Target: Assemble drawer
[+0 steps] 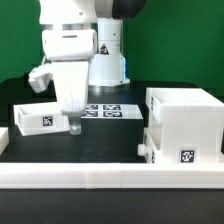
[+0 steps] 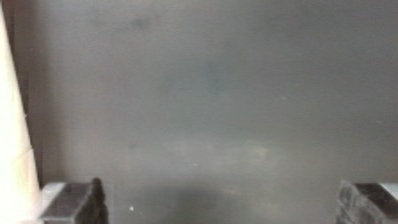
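Nearest the camera: long low white rail point(image 1: 110, 180), running along the table's point(image 1: 120, 140) near edge from side to side. Just behind it, toward the near corner at the exterior view's right: large white hollow case point(image 1: 190, 112) of the drawer, with a small tray point(image 1: 165, 148) sticking partly out of it, tag facing the camera. Toward the edge at the exterior view's left: second tray point(image 1: 38, 118), lying low, tag showing.

Between the two groups: broad strip of bare dark surface, open back to the marker board point(image 1: 105, 110) near the table's middle.

Gripper point(image 1: 73, 127) pointing straight down just beside the second tray's inner end, close to the surface; contact with the tray impossible to tell. Seen from the wrist: fingers point(image 2: 75, 200) spread wide, nothing between them, only dark tabletop beyond and a pale edge along one side. Arm point(image 1: 80, 50) rising bulky above the far edge.
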Motion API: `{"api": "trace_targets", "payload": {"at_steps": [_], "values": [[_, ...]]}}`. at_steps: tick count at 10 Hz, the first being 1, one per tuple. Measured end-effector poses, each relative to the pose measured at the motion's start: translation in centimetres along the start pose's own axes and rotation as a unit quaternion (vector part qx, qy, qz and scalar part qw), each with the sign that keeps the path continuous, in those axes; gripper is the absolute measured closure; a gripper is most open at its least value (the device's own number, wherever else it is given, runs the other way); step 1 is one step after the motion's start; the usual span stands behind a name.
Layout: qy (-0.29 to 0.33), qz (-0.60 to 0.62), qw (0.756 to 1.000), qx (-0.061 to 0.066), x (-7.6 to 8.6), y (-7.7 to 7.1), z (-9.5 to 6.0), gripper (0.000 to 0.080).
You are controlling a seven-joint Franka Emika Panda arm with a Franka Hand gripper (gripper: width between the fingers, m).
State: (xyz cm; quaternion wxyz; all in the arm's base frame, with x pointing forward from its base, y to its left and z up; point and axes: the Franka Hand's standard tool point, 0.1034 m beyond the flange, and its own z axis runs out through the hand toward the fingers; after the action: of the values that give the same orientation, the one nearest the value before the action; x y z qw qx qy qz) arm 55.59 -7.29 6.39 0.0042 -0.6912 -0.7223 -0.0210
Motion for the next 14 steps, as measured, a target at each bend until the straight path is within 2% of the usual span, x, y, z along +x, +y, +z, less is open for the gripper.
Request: {"api": "trace_targets", "payload": {"at_steps": [4, 5, 7, 10, 14], "values": [[0.001, 0.015, 1.000, 0.001, -0.3, -0.3, 0.3, 0.0150], [-0.001, 0.039, 0.999, -0.007, -1.3, -0.8, 0.4, 0.0150], [-0.006, 0.138, 0.990, -0.008, -2.3, -2.7, -0.1, 0.0150], [-0.006, 0.280, 0.960, -0.001, -2.3, -4.9, -0.2, 0.0150], [0.004, 0.408, 0.913, 0.002, -1.7, -4.8, -0.1, 0.0150]]}}
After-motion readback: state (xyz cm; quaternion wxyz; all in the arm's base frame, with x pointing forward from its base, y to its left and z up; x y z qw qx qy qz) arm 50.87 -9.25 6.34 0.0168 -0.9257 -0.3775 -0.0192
